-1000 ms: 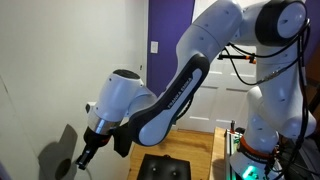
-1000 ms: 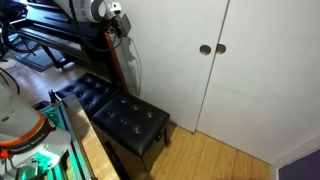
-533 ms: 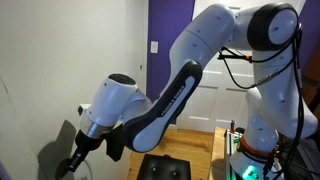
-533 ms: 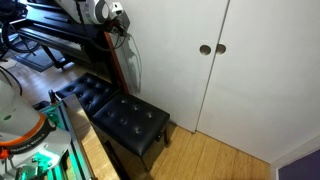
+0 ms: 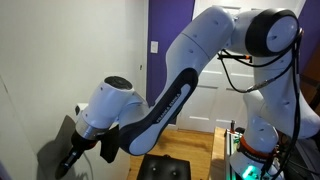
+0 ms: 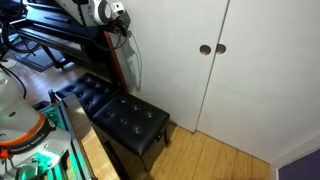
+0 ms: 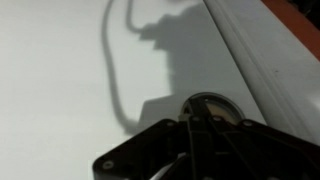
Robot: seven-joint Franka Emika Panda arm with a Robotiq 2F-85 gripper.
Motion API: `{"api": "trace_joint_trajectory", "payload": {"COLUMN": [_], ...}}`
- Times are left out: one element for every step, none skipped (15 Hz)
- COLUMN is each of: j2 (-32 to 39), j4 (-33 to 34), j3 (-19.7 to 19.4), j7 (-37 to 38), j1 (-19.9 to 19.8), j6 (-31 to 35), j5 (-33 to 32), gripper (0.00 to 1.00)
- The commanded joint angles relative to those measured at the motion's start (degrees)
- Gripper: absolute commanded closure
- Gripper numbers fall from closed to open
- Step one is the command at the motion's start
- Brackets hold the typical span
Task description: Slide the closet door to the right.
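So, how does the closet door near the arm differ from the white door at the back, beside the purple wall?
The closet door is a flat, plain surface; the back door has raised panels. The closet door stands right at the gripper and carries its shadow; the back door stands far behind the arm, beside the purple wall. Both are white.

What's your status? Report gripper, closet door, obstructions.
Gripper looks shut, tips at finger pull. Closet door: contact with it cannot be told. Black bench below arm.
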Motion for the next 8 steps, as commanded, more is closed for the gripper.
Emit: {"api": "trace_joint_trajectory", "payload": {"j2": [1.47,1.64,1.61,1.46,1.25,0.8,0.48,0.11], "j4": [1.15,1.25,1.24,1.16,0.89,0.39,-0.04,-0.67], "j3": [-3.23,-3.71,-4.43,-6.15,-6.82,-8.75,-9.75,-11.03], "j7": [3.15,3.5,4.04,5.39,6.06,7.18,7.73,8.24], "j1": [2.94,3.39,3.94,5.11,5.54,6.71,7.33,8.13], "j6": [0.63,0.89,0.76,0.5,0.6,0.6,0.44,0.19], "j5": [-0.85,-0.8,-0.88,-1.42,-1.33,-1.98,-2.0,-2.24], "gripper": [1.0,1.0,1.0,1.0,1.0,1.0,1.0,1.0]}}
